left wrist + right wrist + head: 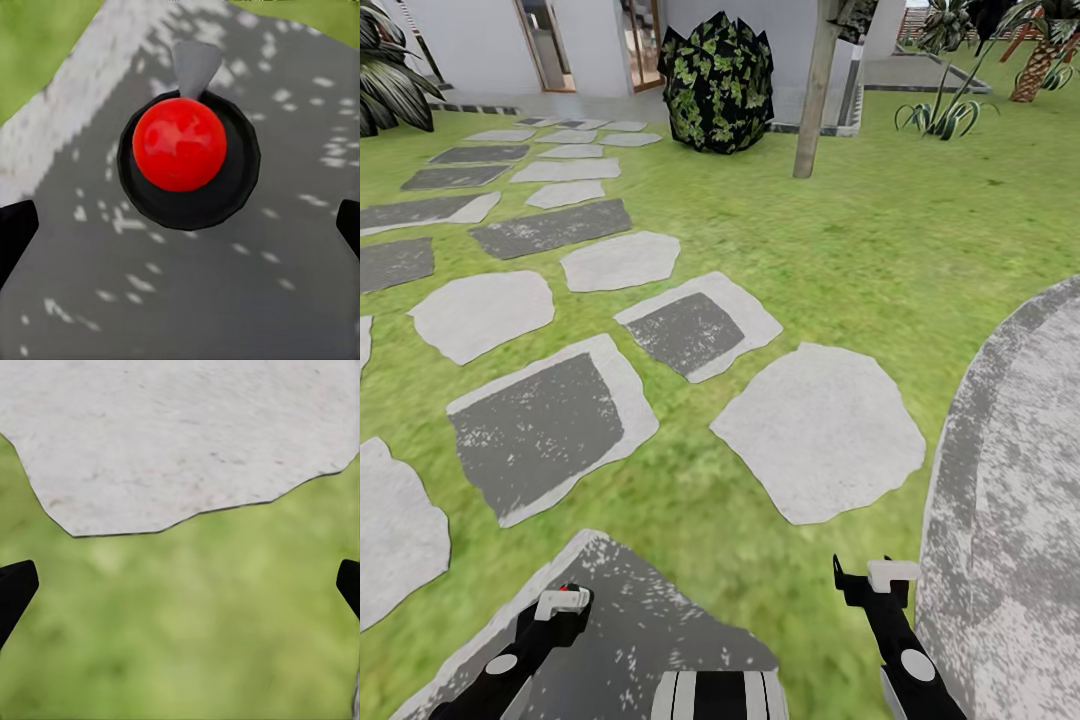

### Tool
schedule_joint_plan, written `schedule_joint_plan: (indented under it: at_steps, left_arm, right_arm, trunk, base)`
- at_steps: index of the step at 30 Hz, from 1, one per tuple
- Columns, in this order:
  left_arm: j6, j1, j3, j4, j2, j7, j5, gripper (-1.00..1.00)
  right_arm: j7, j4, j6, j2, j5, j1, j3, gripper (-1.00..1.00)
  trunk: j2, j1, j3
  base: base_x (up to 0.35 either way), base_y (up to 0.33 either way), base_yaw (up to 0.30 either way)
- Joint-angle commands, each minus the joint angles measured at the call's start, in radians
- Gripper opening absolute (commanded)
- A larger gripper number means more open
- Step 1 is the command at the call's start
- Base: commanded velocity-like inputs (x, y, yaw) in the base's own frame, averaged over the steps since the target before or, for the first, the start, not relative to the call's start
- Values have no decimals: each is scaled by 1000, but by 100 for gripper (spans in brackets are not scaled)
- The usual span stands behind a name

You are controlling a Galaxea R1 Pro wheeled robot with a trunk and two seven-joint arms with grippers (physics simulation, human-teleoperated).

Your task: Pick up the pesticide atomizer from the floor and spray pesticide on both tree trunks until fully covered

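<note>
The pesticide atomizer [180, 150] stands on a dark grey stone slab [247, 285] and is seen from above: a red round top on a black round body with a grey nozzle. My left gripper [180, 225] hangs open straight over it, its black fingertips [15, 225] far apart on either side and clear of it. In the head view the left gripper [560, 605] is low at the left, with a bit of red at its tip. My right gripper [875, 580] is open over grass [187, 630], holding nothing. One tree trunk [815, 90] rises far ahead.
Grey stepping stones [820, 430] cross the lawn toward the white house [480, 40]. A dark leafy bush [717, 85] stands left of the trunk. A large round paved area [1010, 500] lies at the right. Spiky plants [940, 115] and a palm [1040, 60] are far right.
</note>
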Motion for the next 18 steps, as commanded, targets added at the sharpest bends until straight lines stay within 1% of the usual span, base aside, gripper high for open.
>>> schedule_joint_plan:
  at_steps: [1,9,18]
  left_arm:
    - [-4,-1,9,1,-1,-6,-10,100]
    - [-4,-1,8,1,-2,-6,-10,100]
    - [-4,-1,9,1,-2,-6,-10,100]
  right_arm:
    - [-6,1,-2,0,11,0,0,100]
    - [-6,1,-2,0,11,0,0,100]
    - [-6,1,-2,0,11,0,0,100]
  trunk:
    - [0,0,-1]
    - [0,0,-1]
    - [0,0,-1]
  base:
    - [15,0,0]
    - [5,0,0]
    - [42,0,0]
